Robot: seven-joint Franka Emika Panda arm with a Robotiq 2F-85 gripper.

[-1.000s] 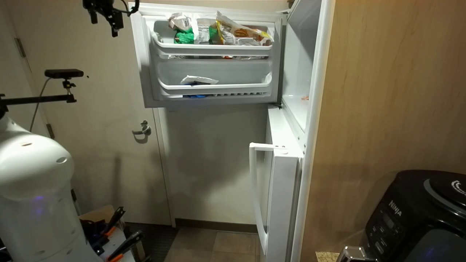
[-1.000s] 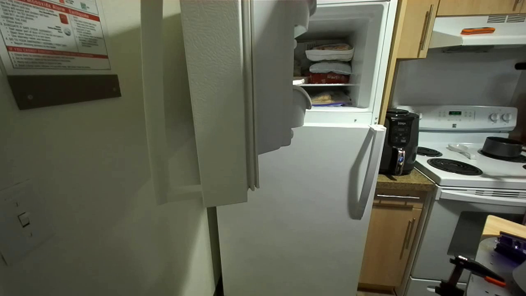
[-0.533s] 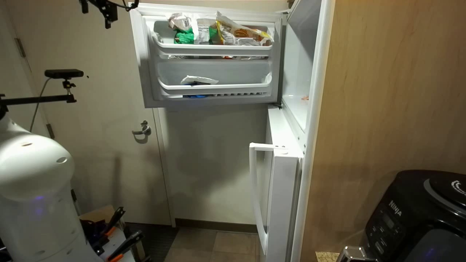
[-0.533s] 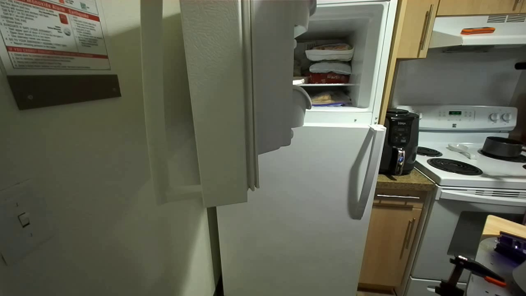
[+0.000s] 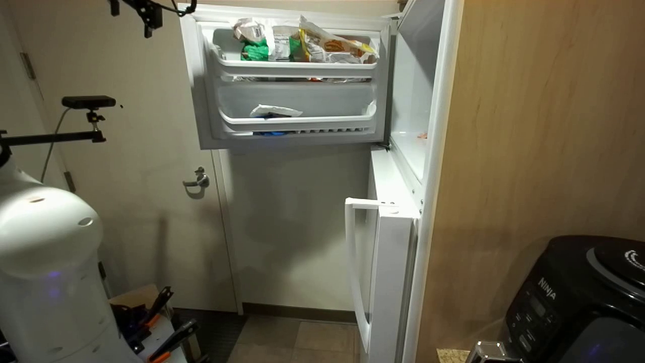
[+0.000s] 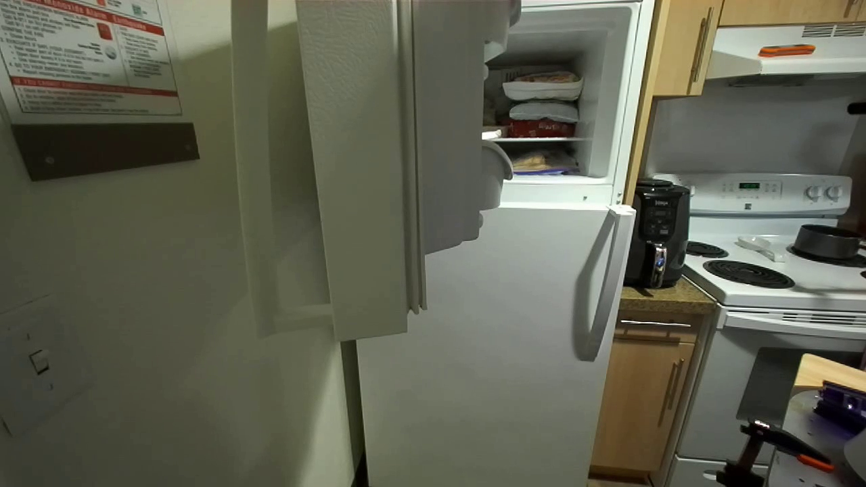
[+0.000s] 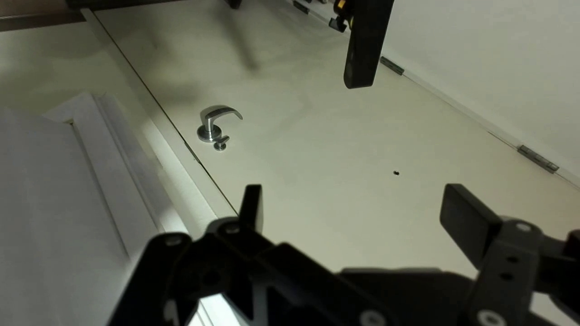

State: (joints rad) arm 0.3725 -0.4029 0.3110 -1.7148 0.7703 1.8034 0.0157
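In the wrist view my gripper point(image 7: 351, 201) is open, its black fingers point(image 7: 469, 222) spread wide with only the pale door point(image 7: 335, 149) behind the gap. At the top edge of an exterior view the gripper point(image 5: 131, 22) hangs in the air left of the swung-out freezer door point(image 5: 297, 96), and its upper part is cut off. The door's upper shelf carries several food bags point(image 5: 335, 48). On its lower shelf lies a white packet point(image 5: 274, 111). A white panel point(image 7: 41, 203) fills the left side of the wrist view. The gripper touches nothing that I can see.
Below the freezer stands the fridge door point(image 6: 487, 338) with its long handle point(image 6: 605, 284). Food packs point(image 6: 541, 111) are stacked inside the freezer compartment. A black air fryer point(image 5: 574, 302), a stove point(image 6: 778, 257) and a camera on a bar point(image 5: 89, 102) are also around.
In an exterior view my gripper has risen and shifted slightly left, so less of it shows. It stays open. The freezer door and the food have not moved.
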